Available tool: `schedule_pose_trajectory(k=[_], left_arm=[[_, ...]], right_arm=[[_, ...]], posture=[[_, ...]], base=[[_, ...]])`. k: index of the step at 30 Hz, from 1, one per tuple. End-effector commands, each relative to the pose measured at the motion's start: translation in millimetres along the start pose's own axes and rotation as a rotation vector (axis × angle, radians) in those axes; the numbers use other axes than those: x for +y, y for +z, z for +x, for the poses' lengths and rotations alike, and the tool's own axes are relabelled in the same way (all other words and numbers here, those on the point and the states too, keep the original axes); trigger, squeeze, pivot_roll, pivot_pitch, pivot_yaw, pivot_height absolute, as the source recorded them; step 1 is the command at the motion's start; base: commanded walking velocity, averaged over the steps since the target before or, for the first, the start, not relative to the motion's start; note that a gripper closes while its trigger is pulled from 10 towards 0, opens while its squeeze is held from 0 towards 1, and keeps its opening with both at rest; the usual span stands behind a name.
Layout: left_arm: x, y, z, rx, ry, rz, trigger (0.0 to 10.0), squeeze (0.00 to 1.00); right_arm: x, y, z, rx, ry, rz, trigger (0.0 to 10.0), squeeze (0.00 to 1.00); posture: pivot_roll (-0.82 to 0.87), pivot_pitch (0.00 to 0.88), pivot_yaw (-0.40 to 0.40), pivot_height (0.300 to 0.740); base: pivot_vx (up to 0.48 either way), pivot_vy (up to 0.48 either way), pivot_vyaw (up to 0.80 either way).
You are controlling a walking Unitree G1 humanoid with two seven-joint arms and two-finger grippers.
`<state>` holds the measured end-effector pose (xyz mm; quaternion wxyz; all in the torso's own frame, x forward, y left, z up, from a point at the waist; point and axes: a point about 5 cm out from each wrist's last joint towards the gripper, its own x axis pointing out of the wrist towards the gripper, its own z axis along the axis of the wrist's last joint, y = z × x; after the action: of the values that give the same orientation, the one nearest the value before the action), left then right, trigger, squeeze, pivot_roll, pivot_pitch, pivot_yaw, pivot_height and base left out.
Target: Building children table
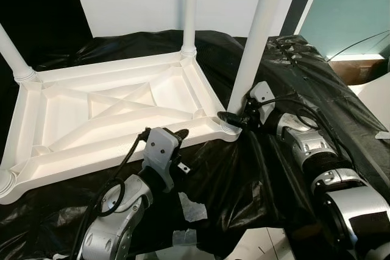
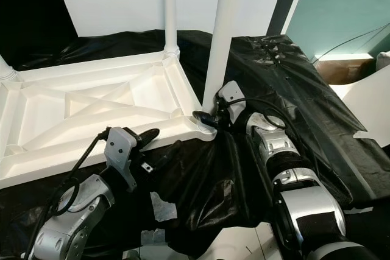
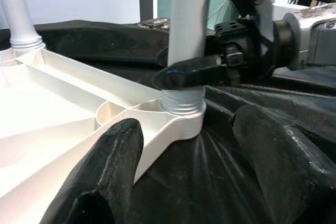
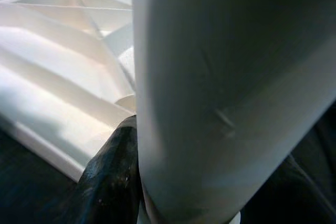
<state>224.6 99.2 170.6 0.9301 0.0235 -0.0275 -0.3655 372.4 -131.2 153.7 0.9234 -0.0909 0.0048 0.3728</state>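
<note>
The upturned white tabletop (image 1: 116, 108) lies centre-left on black sheeting (image 1: 256, 175). At centre frame, 1 leg (image 1: 256, 41) is clamped near its socket by the right gripper (image 1: 234, 120). The left gripper (image 1: 177, 141) hovers spread apart below. A skewed grip risks cross-threading.

The upturned table top (image 1: 109, 114) looks like moulded white plastic, smooth with a soft sheen on its ribs. Its legs (image 1: 259, 35) show the same smooth white plastic, faintly scuffed in the right wrist view, with fine threaded ridges at the near right socket (image 3: 181, 100). Beneath lies a black plastic sheet (image 1: 244, 175), glossy, crinkled and creased. The right gripper (image 1: 234, 120) and left gripper (image 3: 189, 156) have black fingers (image 3: 113, 166) with a slightly pebbled, rubbery, dull gloss. Both arms (image 1: 317, 150) are brushed silver metal with a satin finish.
</note>
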Motion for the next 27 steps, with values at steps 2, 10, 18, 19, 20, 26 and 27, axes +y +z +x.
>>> schedule_pose_trajectory(k=[2,10,18,19,20,26,27], left_arm=[[0.8,1.4,0.4,0.001,0.05,-0.001,10.0,0.0],[-0.8,1.6,0.1,0.004,0.039,-0.005,10.0,0.0],[-1.0,2.4,-0.5,0.006,0.037,-0.005,10.0,0.0],[-1.6,2.6,-0.1,0.004,0.037,-0.007,10.0,0.0],[-1.6,2.6,-0.1,0.004,0.037,-0.007,10.0,0.0],[-2.7,2.3,-0.2,0.007,0.031,-0.01,10.0,0.0],[-2.7,2.3,-0.2,0.007,0.031,-0.01,10.0,0.0]], right_arm=[[3.5,-18.0,-2.0,0.077,-0.11,0.044,10.0,0.0],[21.9,-26.5,5.2,0.075,-0.294,0.132,10.0,0.0],[46.5,-28.5,12.3,0.054,-0.581,0.203,10.0,0.0],[52.9,-26.6,16.1,0.044,-0.587,0.227,10.0,0.0],[52.9,-26.6,16.1,0.044,-0.587,0.227,10.0,0.0],[64.7,-20.6,17.2,0.027,-0.556,0.234,10.0,0.0],[64.7,-20.6,17.2,0.027,-0.556,0.234,10.0,0.0]], posture=[[0.11,0.053,-0.067,0.74],[0.11,0.061,-0.062,0.74],[0.12,0.065,-0.062,0.74],[0.12,0.064,-0.06,0.74],[0.12,0.064,-0.06,0.74],[0.12,0.065,-0.063,0.74],[0.12,0.065,-0.063,0.74]], base=[[0.0,0.0,0.0],[0.0,0.0,0.0],[0.0,0.0,0.0],[0.0,0.0,0.0],[0.0,0.0,0.0],[0.0,0.0,0.0],[0.0,0.0,0.0]])
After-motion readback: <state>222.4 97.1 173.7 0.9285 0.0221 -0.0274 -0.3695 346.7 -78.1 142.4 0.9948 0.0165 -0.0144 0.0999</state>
